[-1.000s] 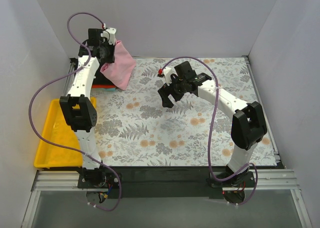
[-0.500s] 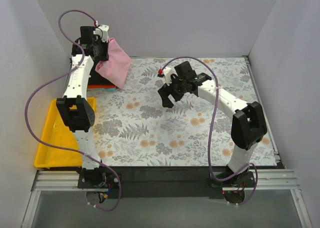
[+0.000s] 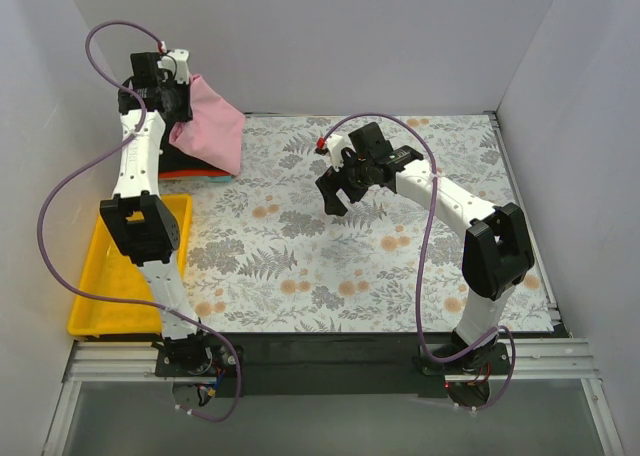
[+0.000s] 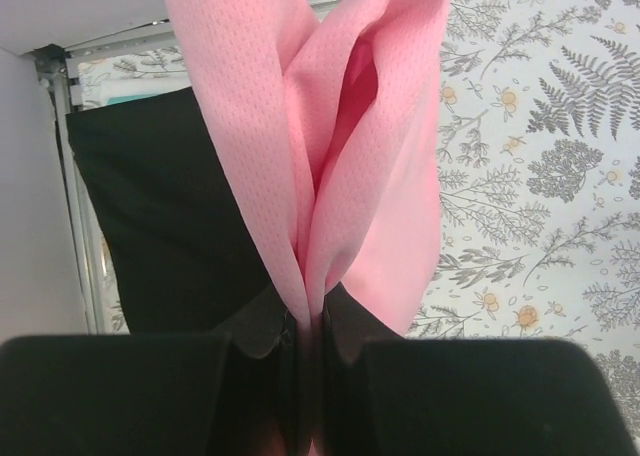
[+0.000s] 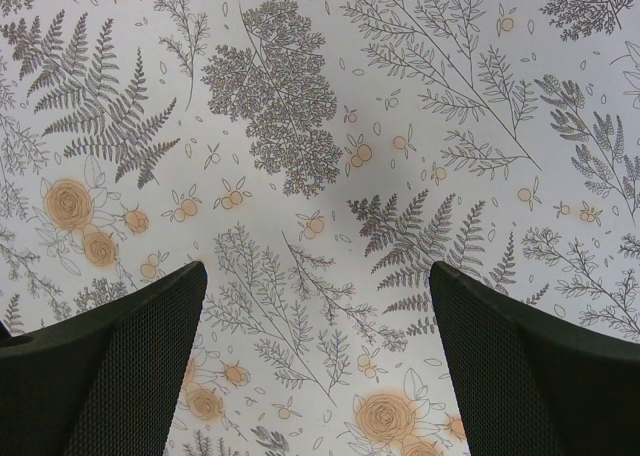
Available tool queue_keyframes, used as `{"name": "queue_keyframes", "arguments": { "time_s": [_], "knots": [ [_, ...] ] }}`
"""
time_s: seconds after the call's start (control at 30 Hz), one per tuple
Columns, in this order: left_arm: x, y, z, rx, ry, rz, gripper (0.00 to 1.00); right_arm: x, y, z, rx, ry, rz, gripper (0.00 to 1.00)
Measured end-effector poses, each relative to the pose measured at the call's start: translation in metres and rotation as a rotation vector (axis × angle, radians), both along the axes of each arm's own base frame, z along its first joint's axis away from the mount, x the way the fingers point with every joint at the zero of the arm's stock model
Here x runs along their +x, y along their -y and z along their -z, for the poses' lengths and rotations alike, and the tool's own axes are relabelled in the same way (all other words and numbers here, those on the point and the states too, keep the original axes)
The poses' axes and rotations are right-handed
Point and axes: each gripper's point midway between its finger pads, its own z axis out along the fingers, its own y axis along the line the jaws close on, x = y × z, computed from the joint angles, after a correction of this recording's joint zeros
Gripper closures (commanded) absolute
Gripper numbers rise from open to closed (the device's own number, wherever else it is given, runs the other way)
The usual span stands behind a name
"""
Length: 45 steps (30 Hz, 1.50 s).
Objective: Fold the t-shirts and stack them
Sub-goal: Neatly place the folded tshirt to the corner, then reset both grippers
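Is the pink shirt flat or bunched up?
Bunched: the pink shirt hangs in folds, pinched between the left fingers.

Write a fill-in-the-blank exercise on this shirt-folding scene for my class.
The pink t-shirt hangs from the left gripper, whose jaws are ____.
The right gripper has its jaws ____.
The pile's top t-shirt is ____.
The tray is ____.
Missing: shut; open; black; yellow.

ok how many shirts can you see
3 for sure: pink shirt held in the left jaws, black shirt under it, orange-red shirt beneath that. A teal edge may be a fourth.
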Motion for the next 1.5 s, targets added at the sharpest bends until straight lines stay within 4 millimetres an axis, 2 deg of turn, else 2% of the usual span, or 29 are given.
{"name": "queue_keyframes", "arguments": {
  "time_s": [0.23, 0.47, 0.6, 0.83, 0.9, 0.93, 1.0, 1.03, 1.13, 1.27, 1.4, 1.5],
  "knots": [
    [0.009, -0.024, 0.000, 0.011, 0.023, -0.023, 1.00, 0.000, 0.000, 0.000, 0.000, 0.000, -0.001, 0.02],
    [0.027, -0.052, 0.034, 0.019, -0.002, -0.055, 1.00, 0.000, 0.000, 0.000, -0.001, 0.001, -0.002, 0.02],
    [0.032, -0.070, 0.055, 0.024, -0.026, -0.087, 1.00, 0.000, 0.000, 0.002, -0.003, -0.002, -0.002, 0.02],
    [0.034, -0.101, 0.068, 0.027, -0.028, -0.148, 1.00, 0.000, -0.001, 0.012, -0.014, -0.024, -0.005, 0.01],
    [0.033, -0.107, 0.069, 0.027, -0.028, -0.157, 0.92, 0.000, -0.001, 0.016, -0.018, -0.035, -0.007, 0.02],
    [0.033, -0.109, 0.070, 0.029, -0.029, -0.160, 0.73, 0.000, -0.002, 0.018, -0.019, -0.039, -0.008, 0.02],
    [0.034, -0.113, 0.072, 0.041, -0.030, -0.163, 0.56, -0.001, -0.001, 0.021, -0.024, -0.048, -0.008, 0.02],
    [0.034, -0.114, 0.073, 0.039, -0.029, -0.172, 0.43, -0.001, -0.001, 0.022, -0.026, -0.051, -0.008, 0.02],
    [0.036, -0.119, 0.073, 0.048, -0.024, -0.183, 0.22, -0.002, 0.000, 0.023, -0.030, -0.056, -0.008, 0.02],
    [0.041, -0.127, 0.064, 0.059, 0.003, -0.208, 0.18, -0.002, 0.002, 0.022, -0.039, -0.055, -0.010, 0.02],
    [0.047, -0.139, 0.022, 0.082, 0.101, -0.229, 0.16, 0.006, 0.012, 0.018, -0.038, -0.047, 0.011, 0.02],
    [0.036, -0.137, -0.013, 0.077, 0.157, -0.211, 0.16, 0.020, 0.035, 0.006, -0.024, -0.034, 0.071, 0.02]
  ]
}}
